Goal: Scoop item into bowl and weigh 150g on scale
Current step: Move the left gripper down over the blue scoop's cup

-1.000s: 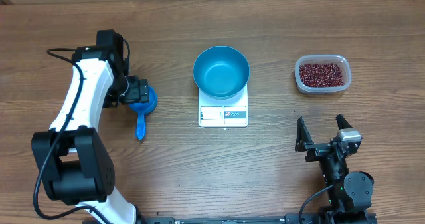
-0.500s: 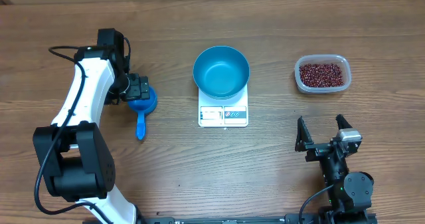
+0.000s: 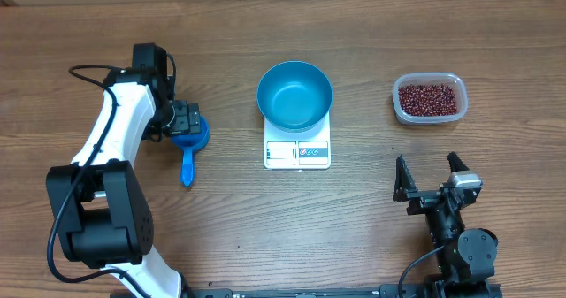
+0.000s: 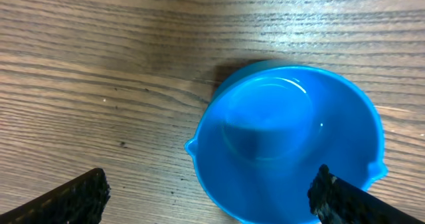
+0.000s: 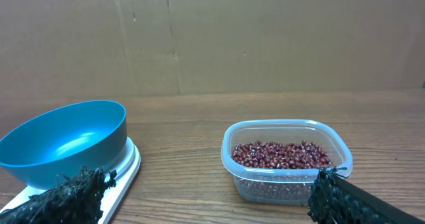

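**Overhead and wrist views.** Clock directions refer to the overhead picture, with 12 o'clock at its top edge.

**Left gripper** [image 3: 183, 121]: jaws wide apart above the cup of the scoop [image 3: 188, 141], with nothing gripped. In the left wrist view one fingertip [image 4: 73, 197] stands over bare wood, well clear of the cup. The other is at the cup's rim, and whether it touches cannot be told. The cup is empty, and the scoop's handle points to 6 o'clock.

**Right gripper** [image 3: 431, 176]: jaws wide apart and empty, near the 6 o'clock edge of the table [image 3: 265, 236], facing 12 o'clock.

**Bowl** [image 3: 294, 95]: upright and empty, standing on the scale [image 3: 297, 154]. It lies at 3 o'clock of the scoop and at 10 o'clock of the right gripper. The scale's display edge faces 6 o'clock.

**Beans** [image 3: 429, 99]: all in the tub [image 3: 400, 103], at 3 o'clock of the bowl and well apart from it, at 12 o'clock of the right gripper.
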Motion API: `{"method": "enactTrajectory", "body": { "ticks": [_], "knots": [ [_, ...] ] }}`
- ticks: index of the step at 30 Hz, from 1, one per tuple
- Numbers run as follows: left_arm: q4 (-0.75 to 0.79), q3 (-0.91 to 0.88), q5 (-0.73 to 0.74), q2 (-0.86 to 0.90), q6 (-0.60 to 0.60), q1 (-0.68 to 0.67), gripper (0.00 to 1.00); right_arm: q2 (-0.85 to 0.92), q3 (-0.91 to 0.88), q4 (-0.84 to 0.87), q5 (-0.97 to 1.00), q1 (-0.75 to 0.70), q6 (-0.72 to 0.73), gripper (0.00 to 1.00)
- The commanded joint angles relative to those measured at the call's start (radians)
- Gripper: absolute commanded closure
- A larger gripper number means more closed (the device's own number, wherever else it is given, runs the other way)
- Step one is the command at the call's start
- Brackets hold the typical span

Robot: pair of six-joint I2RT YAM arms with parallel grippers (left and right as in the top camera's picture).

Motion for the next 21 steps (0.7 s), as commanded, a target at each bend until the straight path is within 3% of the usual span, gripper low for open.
{"method": "enactTrajectory", "body": {
  "ticks": [1, 13, 14, 18, 21],
  "knots": [
    [0.016, -0.038, -0.009, 0.014, 0.016, 0.004, 0.01, -0.009, -0.010, 0.005, -0.003, -0.003, -0.009, 0.00],
    [0.096, -0.100, -0.009, 0.014, 0.016, 0.004, 0.00, -0.009, -0.010, 0.005, -0.003, -0.003, -0.008, 0.00],
    [0.100, -0.100, -0.009, 0.014, 0.016, 0.004, 0.04, -0.009, -0.010, 0.005, -0.003, -0.003, -0.009, 0.00],
    [0.110, -0.100, -0.009, 0.014, 0.016, 0.004, 0.36, -0.009, -0.010, 0.005, -0.003, -0.003, -0.009, 0.00],
    [0.117, -0.100, -0.008, 0.014, 0.016, 0.004, 0.44, -0.009, -0.010, 0.005, -0.003, -0.003, -0.008, 0.00]
  ]
}}
